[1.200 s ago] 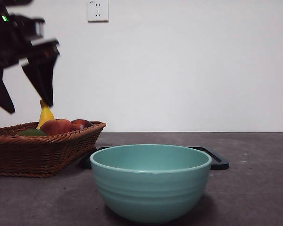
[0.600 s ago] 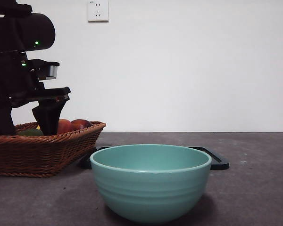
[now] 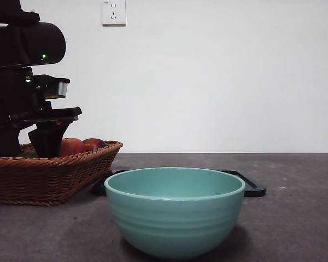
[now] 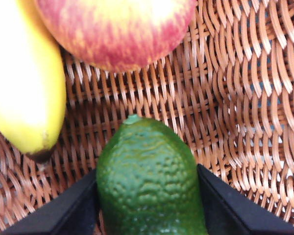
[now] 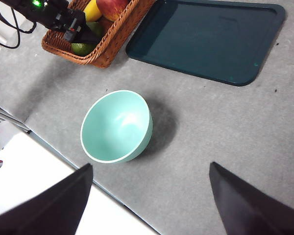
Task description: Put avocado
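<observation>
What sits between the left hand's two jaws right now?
The avocado, lying on the basket floor, fills the gap between the left hand's jaws. The left wrist view shows it; banana and apple lie beyond.

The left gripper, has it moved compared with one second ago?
Yes. The left gripper has come down from above the wicker basket into it, and its jaws have now closed on the avocado.

One avocado (image 4: 149, 183), one banana (image 4: 27, 88), two apples (image 3: 71, 147), one bowl (image 3: 174, 210), one basket (image 3: 54, 177), one tray (image 5: 206, 39).
</observation>
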